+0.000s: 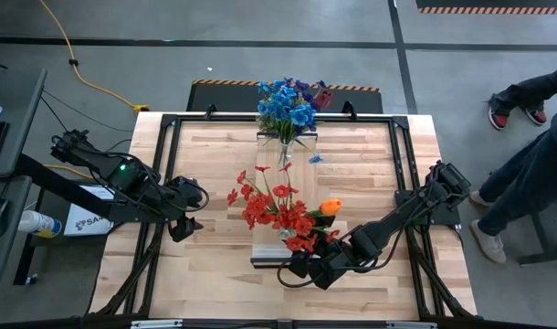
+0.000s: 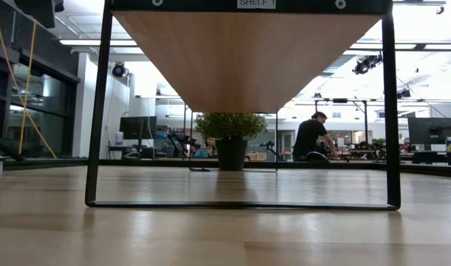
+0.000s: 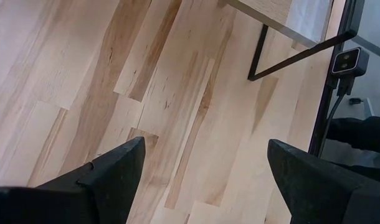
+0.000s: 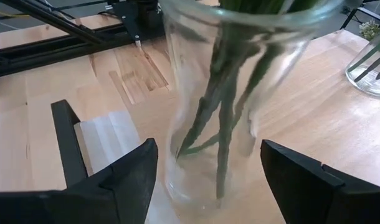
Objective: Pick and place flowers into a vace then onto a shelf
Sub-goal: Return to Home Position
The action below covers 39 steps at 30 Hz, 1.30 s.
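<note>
R end effector (image 4: pixel 207 149): open; I see clear vase (image 4: pixel 202 93) of red flowers (image 1: pixel 277 212) between fingers, no contact.
Vase: on shelf (image 1: pixel 269 160), end nearest it.
Beyond: blue flowers (image 1: pixel 286 108), same shelf.
L end effector (image 3: pixel 205 146): open, over worktop (image 3: pixel 84 74).

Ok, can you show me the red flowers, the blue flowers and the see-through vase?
red flowers (image 1: pixel 258 210): high view, on red blooms in the bunch.
blue flowers (image 1: pixel 284 108): high view, middle of the blue bunch.
see-through vase (image 4: pixel 243 165): right wrist view, bare glass wall beside the stems.
</note>
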Each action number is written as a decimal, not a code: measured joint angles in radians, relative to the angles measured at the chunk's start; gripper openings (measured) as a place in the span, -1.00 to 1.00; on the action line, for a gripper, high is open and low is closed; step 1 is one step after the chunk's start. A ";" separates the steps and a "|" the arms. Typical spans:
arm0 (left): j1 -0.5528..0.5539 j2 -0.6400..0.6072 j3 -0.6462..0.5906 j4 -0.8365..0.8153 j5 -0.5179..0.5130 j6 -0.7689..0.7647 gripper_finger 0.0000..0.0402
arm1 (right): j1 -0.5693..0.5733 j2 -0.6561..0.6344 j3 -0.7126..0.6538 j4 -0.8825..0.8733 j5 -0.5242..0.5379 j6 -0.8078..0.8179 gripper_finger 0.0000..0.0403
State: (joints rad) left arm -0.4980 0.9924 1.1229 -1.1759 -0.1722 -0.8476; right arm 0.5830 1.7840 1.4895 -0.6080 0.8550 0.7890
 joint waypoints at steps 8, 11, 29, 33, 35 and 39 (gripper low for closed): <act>0.000 0.000 0.000 -0.001 -0.001 -0.014 0.84 | 0.033 -0.050 0.002 -0.113 0.001 0.092 0.33; 0.000 0.000 0.000 -0.001 -0.001 -0.014 0.84 | 0.054 -0.064 0.002 -0.200 -0.035 0.158 0.33; 0.000 0.000 0.000 -0.002 0.006 -0.015 0.84 | 0.215 -0.177 0.002 -0.440 0.014 0.367 0.33; 0.000 -0.003 0.000 -0.011 0.050 0.010 0.84 | 0.258 -0.227 0.002 -0.487 0.066 0.351 0.33; 0.000 -0.008 0.000 -0.009 0.091 0.030 0.84 | 0.278 -0.258 0.002 -0.519 0.061 0.335 0.33; 0.000 -0.015 0.000 -0.009 0.118 0.020 0.84 | 0.324 -0.314 0.002 -0.558 0.055 0.350 0.33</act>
State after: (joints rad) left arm -0.4976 0.9779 1.1225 -1.1847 -0.0545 -0.8273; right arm 0.9066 1.4700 1.4914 -1.1660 0.9101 1.1394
